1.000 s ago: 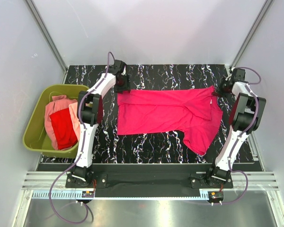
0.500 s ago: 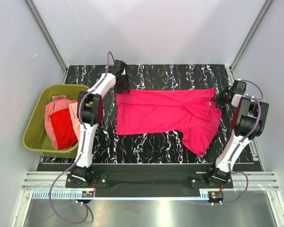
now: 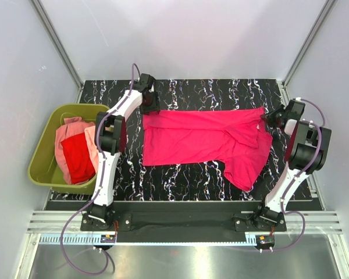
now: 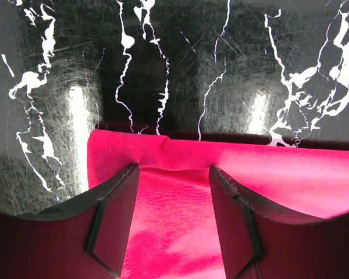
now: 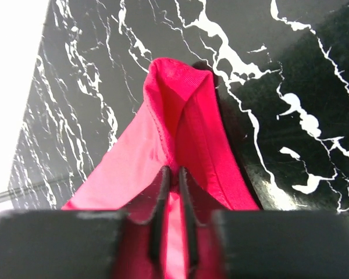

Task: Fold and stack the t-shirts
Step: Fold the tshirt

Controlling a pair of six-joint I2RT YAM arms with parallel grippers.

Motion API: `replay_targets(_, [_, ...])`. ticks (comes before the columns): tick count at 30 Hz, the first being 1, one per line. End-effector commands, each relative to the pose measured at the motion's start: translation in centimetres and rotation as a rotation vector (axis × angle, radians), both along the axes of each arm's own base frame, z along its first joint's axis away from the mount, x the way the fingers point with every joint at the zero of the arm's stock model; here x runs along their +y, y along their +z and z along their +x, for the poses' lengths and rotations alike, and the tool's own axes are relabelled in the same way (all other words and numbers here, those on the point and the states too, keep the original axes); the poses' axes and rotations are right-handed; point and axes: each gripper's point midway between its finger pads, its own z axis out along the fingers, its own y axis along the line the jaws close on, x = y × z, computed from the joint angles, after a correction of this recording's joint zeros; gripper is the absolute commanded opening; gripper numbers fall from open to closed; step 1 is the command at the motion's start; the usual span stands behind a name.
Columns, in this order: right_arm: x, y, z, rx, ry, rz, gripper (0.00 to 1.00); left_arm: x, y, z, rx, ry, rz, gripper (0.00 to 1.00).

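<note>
One magenta-pink t-shirt (image 3: 203, 139) lies spread over the middle of the table (image 3: 209, 90). The table top is black and glossy, with thin white veins like marble. The shirt is of soft, smooth knit cloth with a light shine. Its body makes a wide, nearly flat rectangle from the left gripper to the right one. One short sleeve hangs down toward the lower right, and a few shallow creases run near the collar. At the collar there is a small pale mark, too small to read.

Two grippers are at the upper edge of the shirt, one at each end. The left gripper (image 3: 150, 107) is at the upper left corner. In the left wrist view the left gripper (image 4: 173, 174) has its two dark, flat fingers (image 4: 113, 221) moderately apart, and the pink cloth (image 4: 267, 186) shows between them with a small pinch-like wrinkle along the hem. The right gripper (image 3: 271, 118) is at the upper right, at the collar. In the right wrist view the right gripper (image 5: 173, 174) is closed narrowly on a raised fold of the shirt (image 5: 180, 104), whose ribbed edge curls up like a loop.

At the left of the frame stands one olive-green plastic tub (image 3: 43, 160) with rounded corners. Inside it lies one red t-shirt (image 3: 78, 157) on top of pale salmon-pink cloth (image 3: 70, 129). I cannot tell if this cloth is one shirt or two.
</note>
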Motion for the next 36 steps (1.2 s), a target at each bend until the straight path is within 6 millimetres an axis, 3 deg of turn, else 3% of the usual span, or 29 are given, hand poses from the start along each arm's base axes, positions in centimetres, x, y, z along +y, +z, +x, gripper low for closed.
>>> replay_targets(1, [-0.3,1.4,0.8,-0.011,0.019,0.004,0.19,0.9,0.8,0.1,-0.006,0.017,0.012,0.58])
replay_targets(2, [-0.3,1.7,0.8,-0.006,0.024,0.003,0.31,0.9,1.0,0.2,-0.011,0.015,0.012,0.58])
replay_targets(4, [-0.6,2.8,0.9,0.005,0.037,-0.018,0.39,0.4,1.5,0.1,-0.014,0.005,-0.018,0.59])
replay_targets(8, [-1.6,3.4,1.6,0.055,0.046,-0.068,0.47,0.1,1.5,0.1,-0.014,0.005,-0.031,0.59])
replay_targets(18, [-2.7,1.0,4.0,0.164,0.131,-0.1,0.47,-0.1,0.8,-0.2,-0.004,0.001,-0.039,0.59])
replay_targets(31, [-1.5,0.8,5.8,0.138,0.166,-0.099,0.48,-0.1,0.4,0.0,-0.006,0.0,-0.041,0.59])
replay_targets(36, [-1.6,1.7,6.3,0.122,0.153,-0.12,0.47,-0.1,0.4,0.0,-0.007,0.001,-0.04,0.59])
